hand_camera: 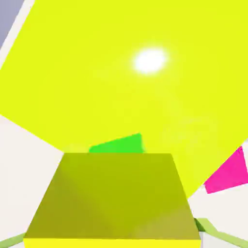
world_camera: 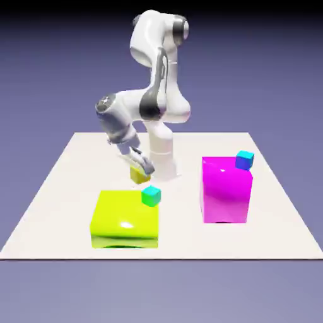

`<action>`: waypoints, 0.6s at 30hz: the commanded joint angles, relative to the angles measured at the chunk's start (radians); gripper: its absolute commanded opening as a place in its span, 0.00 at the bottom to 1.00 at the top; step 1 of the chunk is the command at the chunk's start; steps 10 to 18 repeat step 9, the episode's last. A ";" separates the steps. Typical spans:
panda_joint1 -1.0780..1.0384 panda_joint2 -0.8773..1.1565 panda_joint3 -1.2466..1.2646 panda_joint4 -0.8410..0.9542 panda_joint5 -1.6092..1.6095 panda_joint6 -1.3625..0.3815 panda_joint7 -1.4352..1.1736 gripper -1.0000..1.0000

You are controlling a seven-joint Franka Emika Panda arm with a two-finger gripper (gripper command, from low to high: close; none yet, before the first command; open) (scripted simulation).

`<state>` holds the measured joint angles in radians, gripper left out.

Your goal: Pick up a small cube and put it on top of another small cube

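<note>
Since stacking likely needs a free underside, we have the jaws gripping the yellow cube by its sides, the teal cube at its five o'clock in the exterior view.

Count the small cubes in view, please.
3: yellow cube in the fingers; teal cube by the big yellow block; blue cube by the magenta block. Others may be hidden.

This is a simulated robotics workspace: a white Franka Panda arm stands on a pale desk against a plain blue-violet backdrop. Glossy, computer-rendered blocks in flat bright colors sit in front of the arm.
</note>
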<state>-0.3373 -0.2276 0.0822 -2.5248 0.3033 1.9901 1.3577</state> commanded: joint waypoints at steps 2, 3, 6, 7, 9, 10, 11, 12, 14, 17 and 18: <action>0.005 0.021 0.005 -0.022 0.008 0.043 -0.006 0.00; 0.010 0.043 0.011 -0.044 0.019 0.086 -0.013 0.00; 0.024 0.098 0.025 -0.100 0.047 0.198 -0.030 0.00; 0.024 0.098 0.025 -0.100 0.047 0.198 -0.030 1.00; 0.019 0.077 0.019 -0.078 0.036 0.154 -0.024 1.00; 0.019 0.077 0.019 -0.078 0.036 0.154 -0.024 1.00; 0.019 0.077 0.019 -0.078 0.036 0.154 -0.024 1.00; 0.019 0.077 0.019 -0.078 0.036 0.154 -0.024 1.00; 0.019 0.077 0.019 -0.078 0.036 0.154 -0.024 1.00; 0.019 0.077 0.019 -0.078 0.036 0.154 -0.024 1.00; 0.019 0.077 0.019 -0.078 0.036 0.154 -0.024 1.00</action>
